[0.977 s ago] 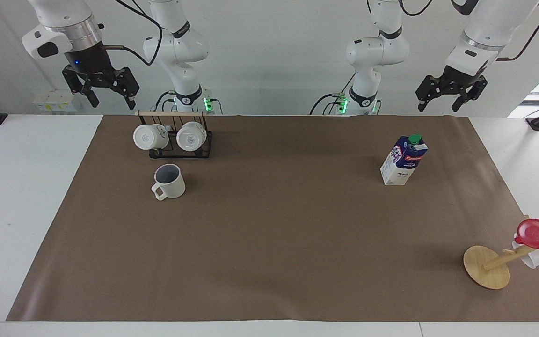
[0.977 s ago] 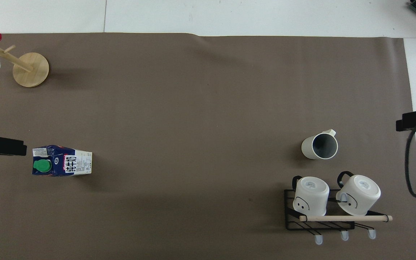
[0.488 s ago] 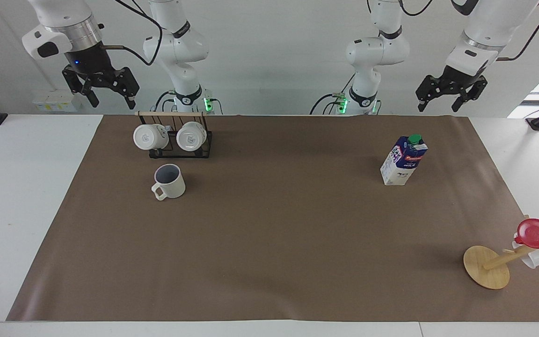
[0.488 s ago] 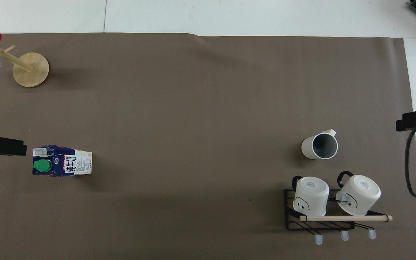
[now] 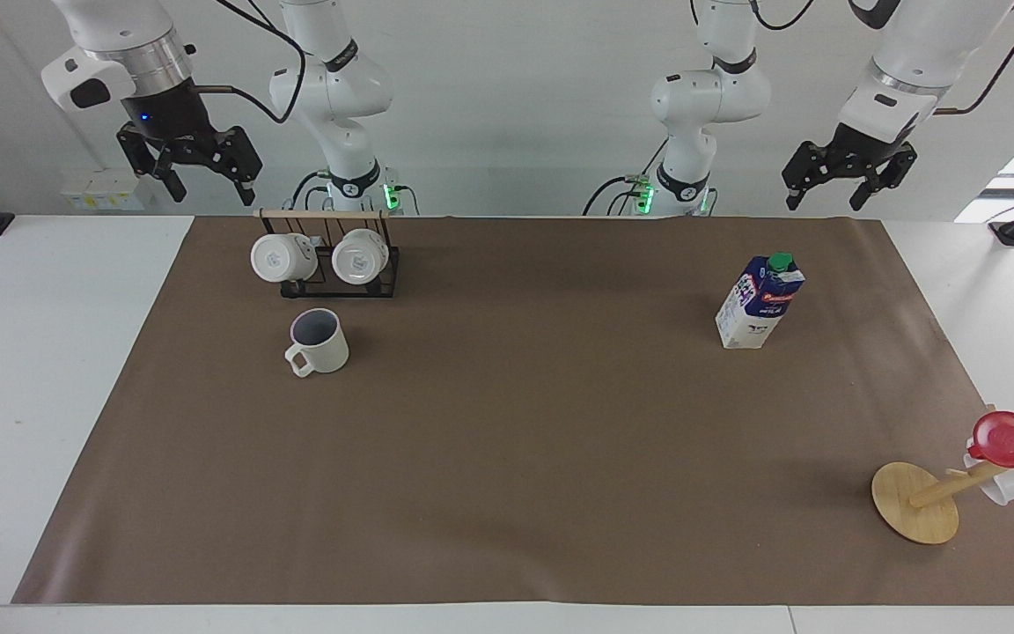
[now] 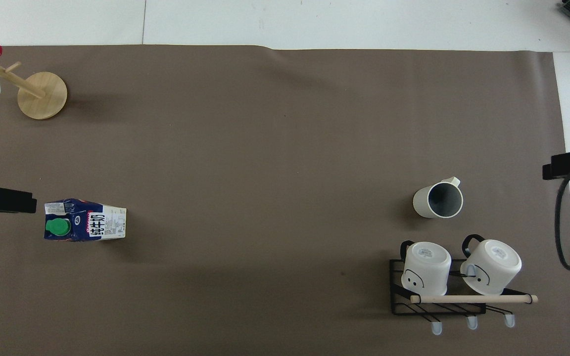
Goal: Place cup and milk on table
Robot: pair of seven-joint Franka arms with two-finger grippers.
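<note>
The cup (image 5: 319,342) and the milk (image 5: 760,302) stand upright, well apart, on the tabletop (image 5: 507,440). The left gripper (image 5: 848,180) and the right gripper (image 5: 191,173) hang raised, jaws spread, holding nothing.

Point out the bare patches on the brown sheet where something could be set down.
Widest free patch: the middle of the brown sheet, between the cup and the milk. It is also bare along the edge farthest from the robots, up to the wooden stand. Crowded: the mug rack with the cup beside it.
</note>
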